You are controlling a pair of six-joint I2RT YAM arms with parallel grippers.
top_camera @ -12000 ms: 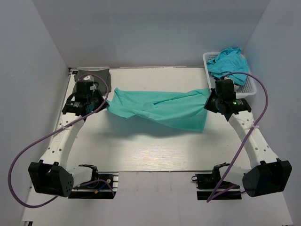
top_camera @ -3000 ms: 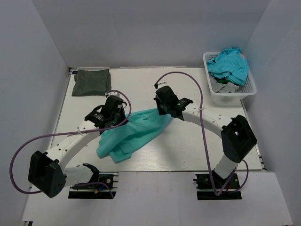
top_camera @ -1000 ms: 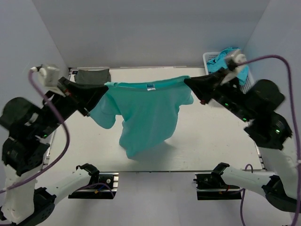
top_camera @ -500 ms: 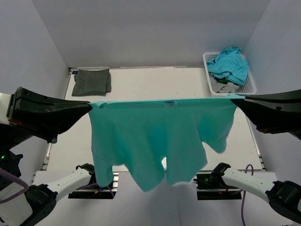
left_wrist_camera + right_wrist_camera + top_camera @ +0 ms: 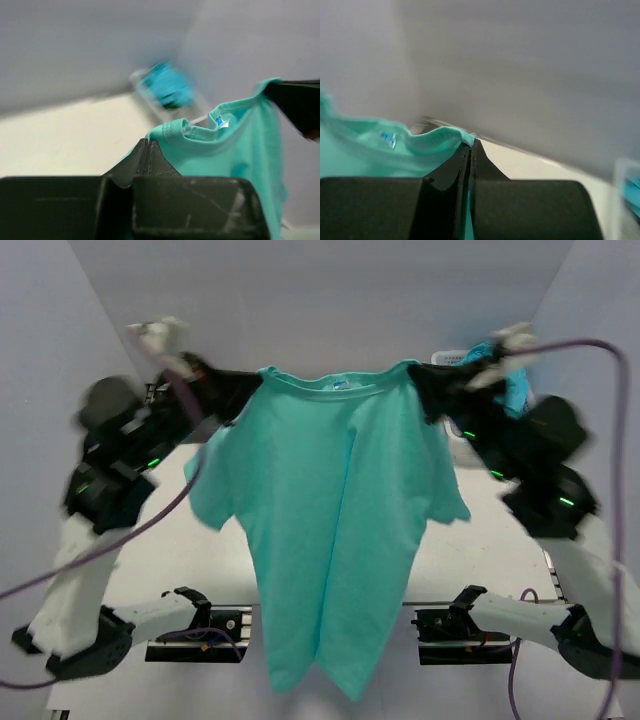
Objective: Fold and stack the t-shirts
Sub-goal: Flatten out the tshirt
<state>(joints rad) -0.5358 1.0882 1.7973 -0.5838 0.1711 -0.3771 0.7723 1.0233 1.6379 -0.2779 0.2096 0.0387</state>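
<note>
The teal-green t-shirt [image 5: 335,510] hangs spread open, high above the table, its neck label up. My left gripper [image 5: 250,390] is shut on its left shoulder; the pinched cloth shows in the left wrist view [image 5: 172,131]. My right gripper [image 5: 418,382] is shut on its right shoulder, seen in the right wrist view [image 5: 445,136]. The shirt's hem dangles near the front edge. The dark olive-green folded shirt is hidden behind the left arm.
A white basket [image 5: 455,357] with blue cloth [image 5: 512,390] stands at the back right, mostly hidden by the right arm. It shows blurred in the left wrist view [image 5: 167,92]. The arm bases [image 5: 200,620] sit at the near edge. Grey walls enclose the table.
Both grippers have lifted the shirt off the table and swung it up and back; it went from crumpled to hanging full length, shoulders drawn closer together than half a second ago.
</note>
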